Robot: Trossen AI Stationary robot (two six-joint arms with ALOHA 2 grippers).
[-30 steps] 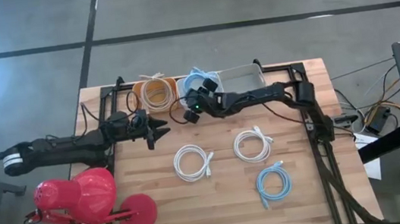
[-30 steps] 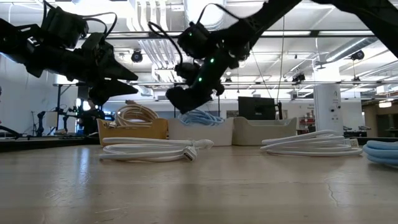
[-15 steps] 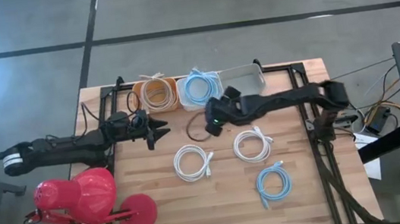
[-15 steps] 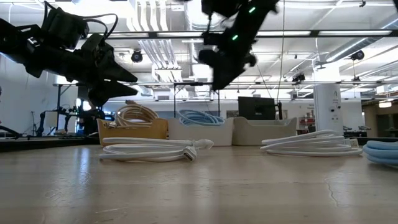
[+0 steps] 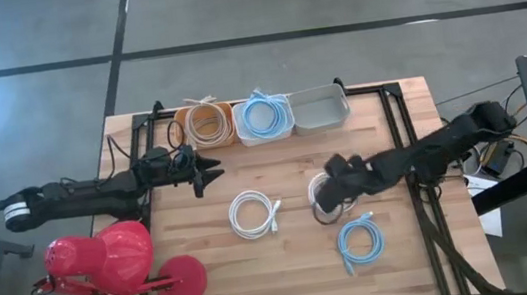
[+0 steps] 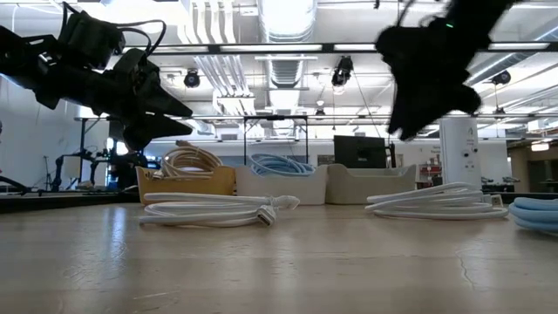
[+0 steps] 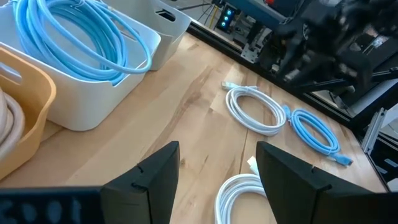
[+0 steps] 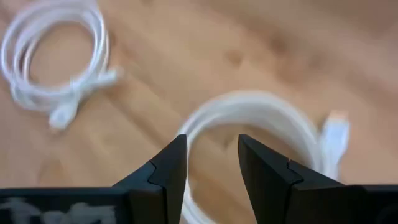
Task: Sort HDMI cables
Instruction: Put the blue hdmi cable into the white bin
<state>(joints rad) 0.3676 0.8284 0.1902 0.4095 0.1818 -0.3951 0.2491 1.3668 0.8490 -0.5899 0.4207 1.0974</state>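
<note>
Table (image 5: 289,275) of pale wood fills the high view, with three tubs lined up along its far edge. The orange tub (image 5: 206,124) holds a beige coil (image 5: 206,121), the middle white tub (image 5: 264,119) holds a light blue coil (image 5: 265,117), and the right-hand white tub (image 5: 320,107) shows no cable. Loose on the wood lie a white coil (image 5: 254,214) near the middle, a second white coil (image 5: 333,194) to its right, and a blue coil (image 5: 359,243) nearer and further right. The right gripper (image 5: 326,191) hangs over the second white coil, its arm reaching in from the right edge. The left gripper (image 5: 214,169) waits over the left part of the table, fingers apart and holding nothing. A red lamp-like object (image 5: 117,266) sits at the near left corner.

From table height, the left gripper (image 6: 179,113) hangs in the air on the left with its fingers spread, and the right gripper (image 6: 418,105) hangs above the right white coil (image 6: 432,201). The left white coil (image 6: 218,209) lies flat in front of the tubs, and the blue coil (image 6: 534,214) shows at the right edge.

Past the left wrist's fingers (image 7: 152,180), which stand apart, lie the blue-filled tub (image 7: 93,68), a white coil (image 7: 255,111) and the loose blue coil (image 7: 316,129) just beside it, with another white coil (image 7: 239,196) close in.

Past the right wrist's fingers (image 8: 168,168), also apart and empty, a white coil (image 8: 273,134) lies directly below, and the other white coil (image 8: 53,59) lies well apart from it.
</note>
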